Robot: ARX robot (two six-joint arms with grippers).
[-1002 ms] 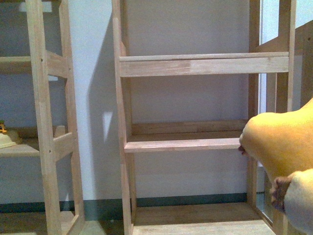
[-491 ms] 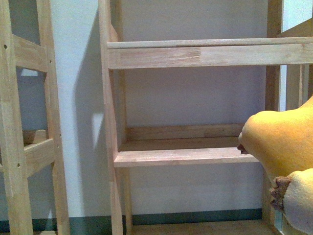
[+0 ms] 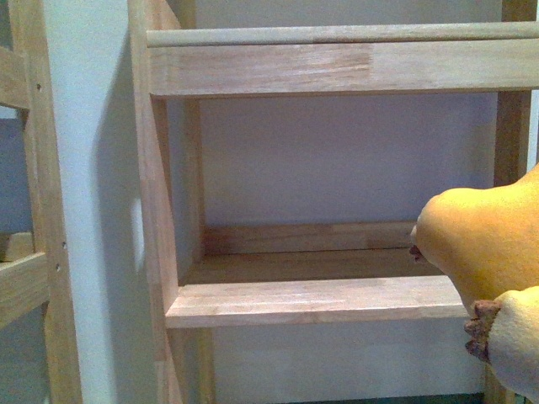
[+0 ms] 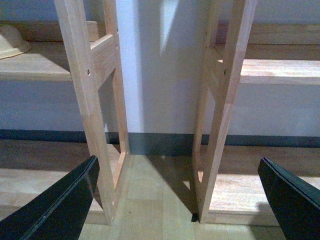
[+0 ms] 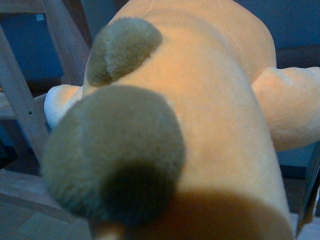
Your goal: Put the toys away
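One toy counts here: a soft orange-yellow plush animal with a rounded body (image 3: 482, 244). It hangs at the right edge of the front view, clear of every surface. A paler cream limb (image 3: 515, 349) with brown stitching sits just below the body. The same plush fills the right wrist view and hides the right gripper completely, so I can't tell how its fingers are set. My guess is that arm carries the toy.

Key relation: the pale wooden shelf board (image 3: 312, 301) lies left of the plush and further in. The toy's rounded end overlaps the board's right end, slightly above board level. The bay above the board looks bare, with a wooden crossbar (image 3: 337, 67) well overhead. I judge the right arm is the nearer one and needs to travel leftward and inward, with little lift. In the wrist view the long axis of the body seems to run away from the wrist.

The left gripper (image 4: 180, 200) has its black fingers (image 4: 60, 205) spread wide, holding nothing, above middle-shelf height in front of the gap between the two shelf units (image 4: 90, 100), well apart from the toy.
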